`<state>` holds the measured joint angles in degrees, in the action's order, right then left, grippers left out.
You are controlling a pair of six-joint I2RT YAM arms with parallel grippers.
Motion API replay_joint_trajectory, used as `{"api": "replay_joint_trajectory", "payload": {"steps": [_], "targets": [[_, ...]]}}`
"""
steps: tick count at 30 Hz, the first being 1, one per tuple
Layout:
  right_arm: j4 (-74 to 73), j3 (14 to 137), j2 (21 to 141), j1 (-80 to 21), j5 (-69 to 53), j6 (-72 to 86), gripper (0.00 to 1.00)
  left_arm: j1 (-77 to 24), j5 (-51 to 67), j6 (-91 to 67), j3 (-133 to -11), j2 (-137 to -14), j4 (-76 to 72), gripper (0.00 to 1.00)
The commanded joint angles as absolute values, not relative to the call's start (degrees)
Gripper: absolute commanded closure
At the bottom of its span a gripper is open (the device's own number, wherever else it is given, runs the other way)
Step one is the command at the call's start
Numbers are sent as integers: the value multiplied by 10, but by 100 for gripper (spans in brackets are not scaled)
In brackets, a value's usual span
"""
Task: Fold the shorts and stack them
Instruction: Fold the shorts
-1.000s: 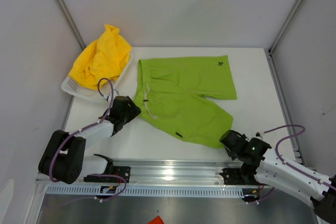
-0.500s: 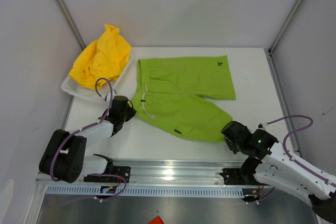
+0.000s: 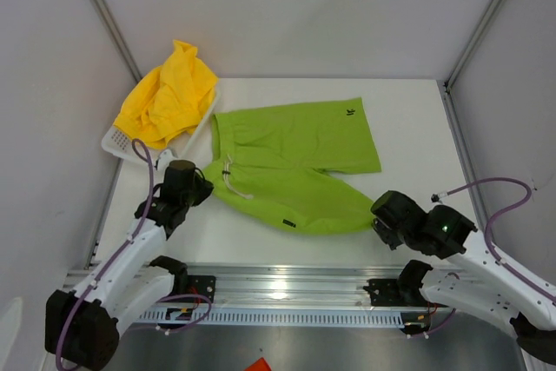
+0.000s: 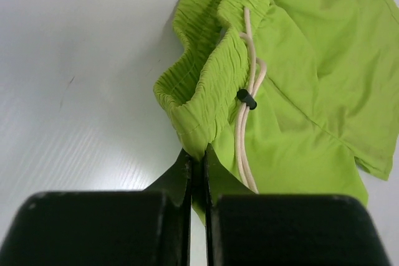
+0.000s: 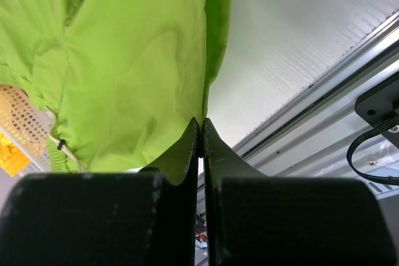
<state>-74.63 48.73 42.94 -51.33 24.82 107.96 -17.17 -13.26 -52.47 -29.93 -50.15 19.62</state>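
Two claws pinch the green shorts [image 3: 295, 158], which lie spread on the white tabletop [image 3: 417, 128]. The left claw [image 4: 198, 154] is clamped tight on the waistband edge, next to the white string [image 4: 246, 123]. The right claw [image 5: 199, 123] is clamped tight on the hem of the near leg, close to the metal rail [image 3: 287, 288]. Farther back on the left, the yellow shorts [image 3: 169, 93] sit in a heap in the white basket [image 3: 117, 141], just beside the green shorts.

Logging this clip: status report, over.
Left gripper shut on green shorts at waistband. Right gripper shut on their leg end. Yellow shorts heaped in basket. Nothing in the way.
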Motion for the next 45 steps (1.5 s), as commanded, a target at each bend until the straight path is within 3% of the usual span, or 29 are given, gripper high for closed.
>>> {"api": "replay_joint_trajectory", "payload": {"steps": [1,8,12,19,25,45], "targets": [[-854,536,423,-519,300,1084,100,-164,-132,-542,-331,-469,286,100],[-862,668,471,-497,388,994,100,-163,-155,-563,-456,-512,423,100],[-813,714,500,-428,382,902,100,-163,-171,-565,-509,-515,453,100],[-656,712,551,-222,232,689,100,-141,-154,-581,-567,-550,460,100],[-571,735,623,-121,160,609,100,-110,-115,-600,-595,-610,460,100],[-510,931,871,-80,108,513,100,-47,-76,-646,-623,-680,439,100]]}}
